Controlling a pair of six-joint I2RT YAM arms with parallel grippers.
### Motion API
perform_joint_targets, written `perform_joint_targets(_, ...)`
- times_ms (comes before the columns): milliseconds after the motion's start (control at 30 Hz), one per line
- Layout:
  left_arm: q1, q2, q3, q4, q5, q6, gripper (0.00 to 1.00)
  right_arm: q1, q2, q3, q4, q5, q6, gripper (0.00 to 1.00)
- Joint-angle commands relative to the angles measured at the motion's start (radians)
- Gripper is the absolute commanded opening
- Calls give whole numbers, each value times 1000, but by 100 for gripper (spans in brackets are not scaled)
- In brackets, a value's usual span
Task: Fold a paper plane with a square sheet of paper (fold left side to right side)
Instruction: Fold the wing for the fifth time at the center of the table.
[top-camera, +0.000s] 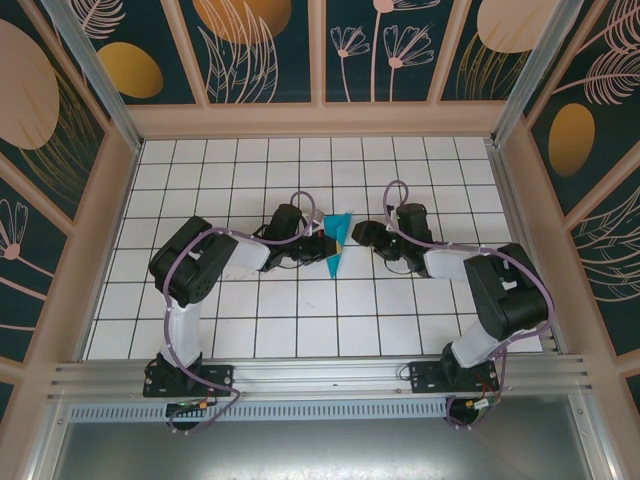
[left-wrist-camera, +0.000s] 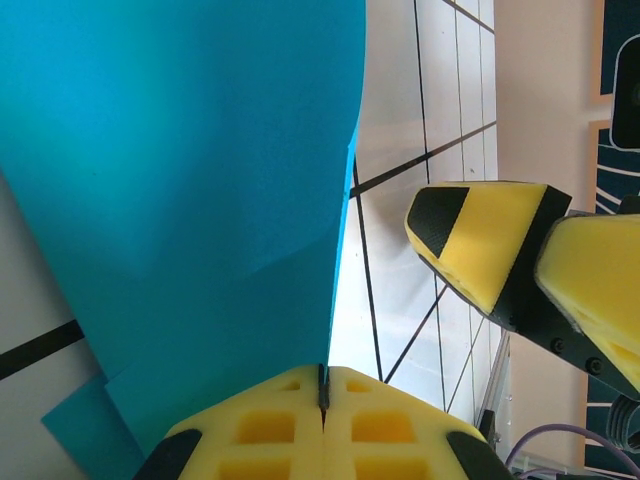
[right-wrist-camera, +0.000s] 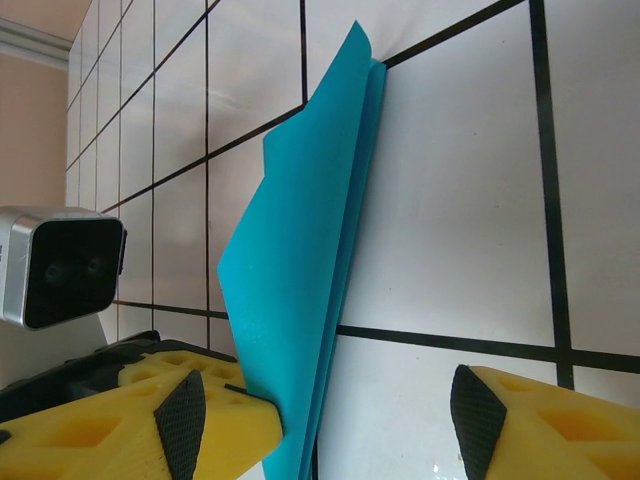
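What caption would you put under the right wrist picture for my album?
Open right gripper, a finger either side of the folded teal paper, white tiled table behind.

Thing: folded paper sheet (top-camera: 338, 243), plain cyan-teal, no marks.
Shape: narrow wedge, wide end far, point twd my bases.
Layers: several, edges slightly splayed (right-wrist-camera: 300, 300); one lower corner pokes out in left wrist view (left-wrist-camera: 200, 200).
Pose: up on edge, not flat.
Where: mid tiled table (top-camera: 250, 320).
Hold: edge pinched betw. pads of my left gripper (left-wrist-camera: 323, 400).
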Motion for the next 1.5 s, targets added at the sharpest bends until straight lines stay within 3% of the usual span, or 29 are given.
perform_joint_targets(0,20,3,17,23,10,8,0,10,15,-9,48,-19,10,69)
perform_joint_targets(467,40,19,15,53,39,0,0,41,140,50,195,-48,113,64)
perform_joint_targets(1067,41,26,9,39,21,7,0,78,306,205,51,-11,134,54)
perform_joint_targets(1233,41,24,7,36,18,10,4,84,336,239,-31,8,132,50)
perform_joint_targets(1467,43,6,6,25,10,18,16,90,365,259,-79,20,125,49)
